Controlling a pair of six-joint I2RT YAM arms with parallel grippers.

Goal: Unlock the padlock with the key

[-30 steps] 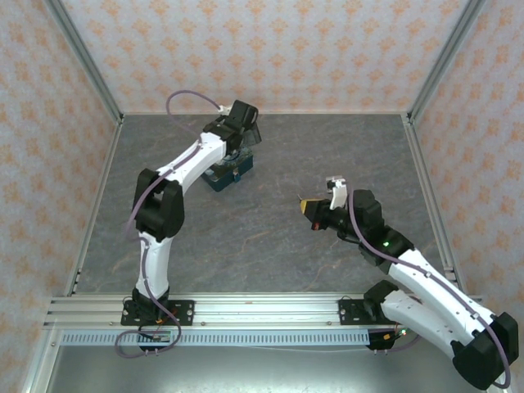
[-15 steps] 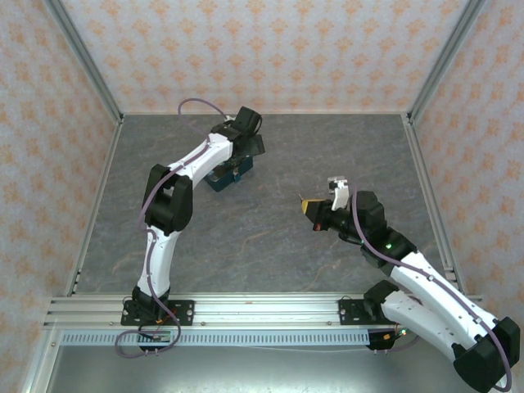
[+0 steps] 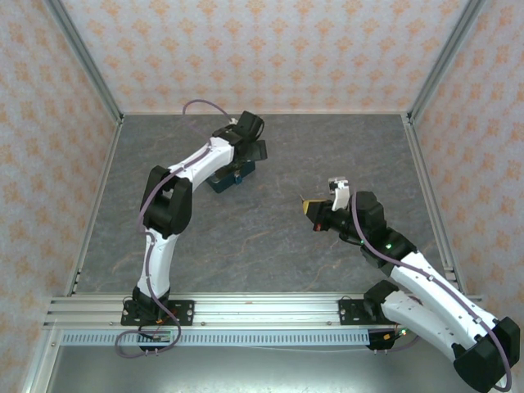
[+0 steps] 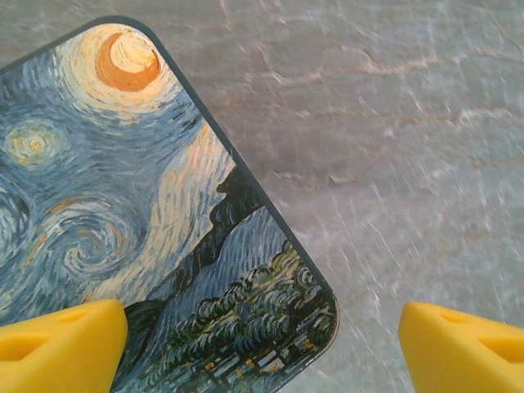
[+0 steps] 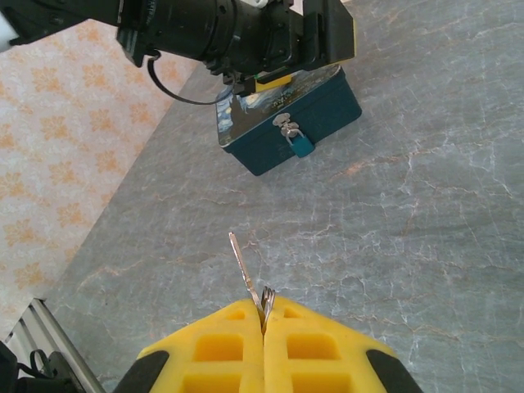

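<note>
The teal padlock (image 5: 301,146) hangs on the hasp at the front of a blue swirl-print box (image 5: 327,110), far from my right gripper. My right gripper (image 5: 264,315) is shut on the key (image 5: 246,273), whose thin silvery blade sticks out forward and up to the left. From above, that gripper (image 3: 312,206) hovers right of centre and points at the box (image 3: 223,182). My left gripper (image 4: 262,352) is open just above the lid's corner (image 4: 123,205). One yellow finger (image 4: 61,344) is over the lid and the other is over bare table. It (image 3: 252,152) covers the box's far end.
The grey marbled table (image 3: 270,237) stretches between the box and my right gripper. Patterned walls close in the back and both sides. A metal rail (image 3: 262,311) runs along the near edge by the arm bases.
My left arm's wrist has shifted slightly right over the box and its elbow has swung inward. The right arm and the key have stayed still.
</note>
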